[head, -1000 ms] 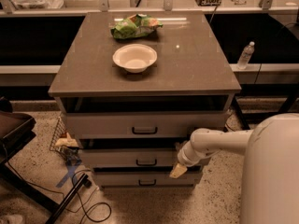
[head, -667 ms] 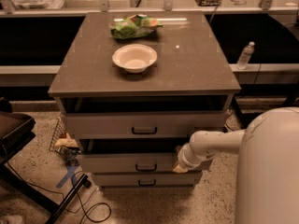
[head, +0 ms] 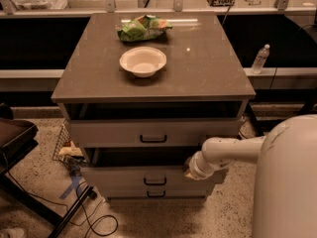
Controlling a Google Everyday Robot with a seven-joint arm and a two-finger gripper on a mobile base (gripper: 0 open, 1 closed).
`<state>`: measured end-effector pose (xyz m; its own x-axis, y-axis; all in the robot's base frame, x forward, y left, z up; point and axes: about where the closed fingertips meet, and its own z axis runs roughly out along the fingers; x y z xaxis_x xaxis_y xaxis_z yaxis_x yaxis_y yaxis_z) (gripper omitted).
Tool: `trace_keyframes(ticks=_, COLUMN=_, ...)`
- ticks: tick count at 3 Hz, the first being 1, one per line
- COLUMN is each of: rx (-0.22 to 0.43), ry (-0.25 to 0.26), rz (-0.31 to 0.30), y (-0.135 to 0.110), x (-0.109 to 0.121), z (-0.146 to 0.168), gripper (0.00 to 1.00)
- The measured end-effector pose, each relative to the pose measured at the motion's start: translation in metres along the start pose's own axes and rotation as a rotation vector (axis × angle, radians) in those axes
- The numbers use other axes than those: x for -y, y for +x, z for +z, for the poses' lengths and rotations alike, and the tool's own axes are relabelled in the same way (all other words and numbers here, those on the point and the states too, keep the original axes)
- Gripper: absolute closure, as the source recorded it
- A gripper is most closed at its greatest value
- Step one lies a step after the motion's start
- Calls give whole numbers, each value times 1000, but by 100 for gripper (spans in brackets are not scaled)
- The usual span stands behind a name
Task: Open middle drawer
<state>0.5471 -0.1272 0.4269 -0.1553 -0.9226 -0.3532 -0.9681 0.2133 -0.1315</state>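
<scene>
The cabinet (head: 153,78) has three light-grey drawers stacked in its front. The middle drawer (head: 124,178) has a small dark bar handle (head: 154,181) and stands pulled out, with a dark gap above its front. My gripper (head: 191,170) is at the right end of the middle drawer's top edge, at the end of my white arm (head: 233,150) that reaches in from the right. The gripper's tip is hidden against the drawer front.
The top drawer (head: 153,133) also stands slightly out, and only a strip of the bottom drawer (head: 156,194) shows. A white bowl (head: 142,60) and a green bag (head: 143,28) lie on the cabinet top. A water bottle (head: 260,58) stands at the right. A chair base and cables (head: 74,202) are on the floor at the left.
The middle drawer has slid further out toward me and now covers more of the bottom drawer. My arm and gripper have drawn back with it.
</scene>
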Motion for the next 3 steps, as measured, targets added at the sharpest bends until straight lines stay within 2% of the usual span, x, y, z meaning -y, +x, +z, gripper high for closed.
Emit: trace_keyframes(ticks=3, rx=0, ry=0, rz=0, y=-2, x=1, z=-5, gripper=100)
